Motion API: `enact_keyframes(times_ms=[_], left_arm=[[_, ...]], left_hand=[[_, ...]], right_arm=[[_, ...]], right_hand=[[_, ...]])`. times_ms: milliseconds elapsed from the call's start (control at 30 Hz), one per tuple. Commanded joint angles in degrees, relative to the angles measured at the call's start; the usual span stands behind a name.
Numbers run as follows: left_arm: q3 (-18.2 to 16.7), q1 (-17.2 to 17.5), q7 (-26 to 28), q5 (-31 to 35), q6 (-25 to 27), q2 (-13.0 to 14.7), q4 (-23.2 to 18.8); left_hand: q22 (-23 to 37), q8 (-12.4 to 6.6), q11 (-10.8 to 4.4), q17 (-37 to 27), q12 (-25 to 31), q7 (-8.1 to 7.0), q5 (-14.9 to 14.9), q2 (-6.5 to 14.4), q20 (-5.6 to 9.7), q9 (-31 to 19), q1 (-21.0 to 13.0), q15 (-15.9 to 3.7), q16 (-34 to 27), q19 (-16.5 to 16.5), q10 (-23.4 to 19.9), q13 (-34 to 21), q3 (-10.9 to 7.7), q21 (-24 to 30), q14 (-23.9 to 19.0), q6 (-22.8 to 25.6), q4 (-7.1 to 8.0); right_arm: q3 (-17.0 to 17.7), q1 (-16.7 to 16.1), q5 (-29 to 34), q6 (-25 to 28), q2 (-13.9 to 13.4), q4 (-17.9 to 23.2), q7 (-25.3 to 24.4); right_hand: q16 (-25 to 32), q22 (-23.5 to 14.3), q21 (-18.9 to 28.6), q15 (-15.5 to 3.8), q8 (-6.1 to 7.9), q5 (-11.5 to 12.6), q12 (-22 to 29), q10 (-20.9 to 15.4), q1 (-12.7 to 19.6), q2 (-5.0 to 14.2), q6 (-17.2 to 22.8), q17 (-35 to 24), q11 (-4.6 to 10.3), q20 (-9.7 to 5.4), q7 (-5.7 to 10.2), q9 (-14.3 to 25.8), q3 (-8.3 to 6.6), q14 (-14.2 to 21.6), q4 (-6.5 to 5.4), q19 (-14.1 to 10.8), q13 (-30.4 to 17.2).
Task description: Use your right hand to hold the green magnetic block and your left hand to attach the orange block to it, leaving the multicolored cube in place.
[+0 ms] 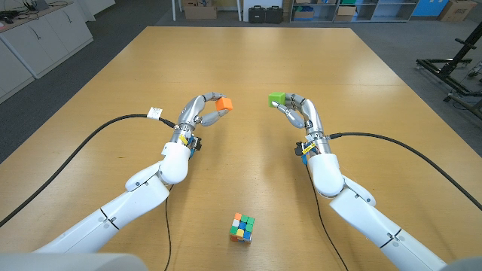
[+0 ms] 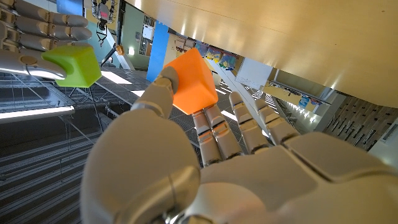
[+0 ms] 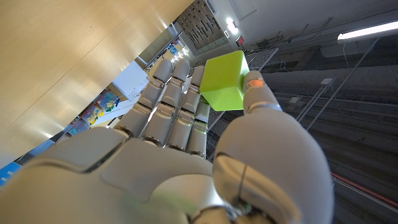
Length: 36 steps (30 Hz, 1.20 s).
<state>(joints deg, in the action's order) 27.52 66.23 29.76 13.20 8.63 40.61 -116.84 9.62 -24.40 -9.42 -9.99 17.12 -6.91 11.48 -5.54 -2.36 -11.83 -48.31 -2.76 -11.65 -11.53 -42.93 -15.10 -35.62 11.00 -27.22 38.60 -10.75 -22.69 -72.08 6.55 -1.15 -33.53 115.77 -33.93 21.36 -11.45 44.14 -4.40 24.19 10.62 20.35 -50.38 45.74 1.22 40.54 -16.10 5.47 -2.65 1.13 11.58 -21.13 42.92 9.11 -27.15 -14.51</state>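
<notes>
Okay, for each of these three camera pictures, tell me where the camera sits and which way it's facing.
Head view: on the robot's head, looking down over the wooden table; both arms, left hand holding the orange block, right hand holding the green block, multicolored cube nearer the robot.
Left wrist view: along the left hand's palm toward the orange block.
Right wrist view: along the right hand's palm toward the green block.
Shared: the green block appears in both wrist views.

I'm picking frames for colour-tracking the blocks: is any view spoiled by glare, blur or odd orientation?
Head view: even light, sharp; the orange cube block and green cube block read clearly, soft sheen on the wooden table. Left wrist view: upside down, bright glare streaks on the table, left hand close and soft. Right wrist view: also turned, right hand looms large, green block evenly lit.
</notes>
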Motion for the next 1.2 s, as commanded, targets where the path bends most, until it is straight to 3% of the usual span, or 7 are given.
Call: enact_keyframes(times_ms=[33, 200, 667, 1200], left_arm=[[-0.01, 0.43, 0.67, -1.07, -4.93, -1.58, 1.69], [0.02, 0.34, 0.65, -1.81, -7.45, -2.28, 3.07], [-0.11, -1.07, -0.49, -7.76, -20.83, -5.9, 10.99], [-0.92, -1.63, -2.69, -11.6, -30.16, -8.77, 15.14]], left_hand=[[0.03, -0.57, -2.59, -0.23, 0.22, -1.83, 0.25, 1.46, -0.03, -0.21, 0.11, -9.52, 0.23, -0.62, -3.46, -0.19, -1.62, -0.12, -0.49, 2.5, 1.06], [0.03, -0.58, -2.6, -0.23, 0.19, -1.86, 0.26, 1.49, 0.01, -0.21, 0.09, -9.57, 0.25, -0.66, -3.52, -0.22, -1.67, -0.13, -0.52, 2.56, 1.03], [0.03, -0.65, -2.66, -0.24, 0.15, -2.43, 0.3, 1.62, -0.01, -0.22, -0.01, -9.71, 0.31, -0.69, -3.86, -0.34, -1.83, -0.16, -0.55, 2.81, 0.97], [0.03, -0.77, -2.75, -0.33, -0.02, -2.88, 0.31, 1.89, 0.49, -0.21, -0.17, -9.85, 0.22, -0.99, -4.14, -0.46, -2.0, -0.11, -0.82, 3.19, 0.92]], right_arm=[[-0.43, 0.56, 0.32, -0.36, 0.23, -0.04, 0.63], [-1.02, 1.27, 0.68, -0.51, 0.42, -0.17, 1.12], [-1.51, 2.14, 0.74, -3.45, -0.24, -0.69, 2.78], [-0.89, 3.12, -1.77, -8.14, 0.27, -2.95, 4.74]], right_hand=[[-0.39, -0.19, 0.5, -5.25, 0.41, 0.46, 0.24, -6.61, 4.38, 4.53, 7.98, -0.19, 6.21, -4.76, 7.47, 0.22, -0.55, 0.48, -0.65, 0.0, -0.21], [-0.36, -0.19, 0.55, -5.24, 0.37, 0.46, 0.22, -6.63, 4.39, 4.55, 7.9, -0.21, 6.24, -4.77, 7.46, 0.22, -0.54, 0.56, -0.66, 0.02, -0.22], [-0.43, -0.17, 0.61, -5.29, 0.29, 0.44, 0.18, -6.69, 4.33, 4.46, 7.78, -0.24, 6.06, -4.83, 7.46, 0.22, -0.45, 0.51, -0.69, 0.28, -0.25], [-0.53, -0.16, 0.72, -5.3, 0.28, 0.44, 0.05, -6.56, 4.25, 4.38, 7.84, -0.29, 6.2, -4.86, 7.36, 0.22, -0.34, 0.41, -0.73, 0.51, -0.3]])
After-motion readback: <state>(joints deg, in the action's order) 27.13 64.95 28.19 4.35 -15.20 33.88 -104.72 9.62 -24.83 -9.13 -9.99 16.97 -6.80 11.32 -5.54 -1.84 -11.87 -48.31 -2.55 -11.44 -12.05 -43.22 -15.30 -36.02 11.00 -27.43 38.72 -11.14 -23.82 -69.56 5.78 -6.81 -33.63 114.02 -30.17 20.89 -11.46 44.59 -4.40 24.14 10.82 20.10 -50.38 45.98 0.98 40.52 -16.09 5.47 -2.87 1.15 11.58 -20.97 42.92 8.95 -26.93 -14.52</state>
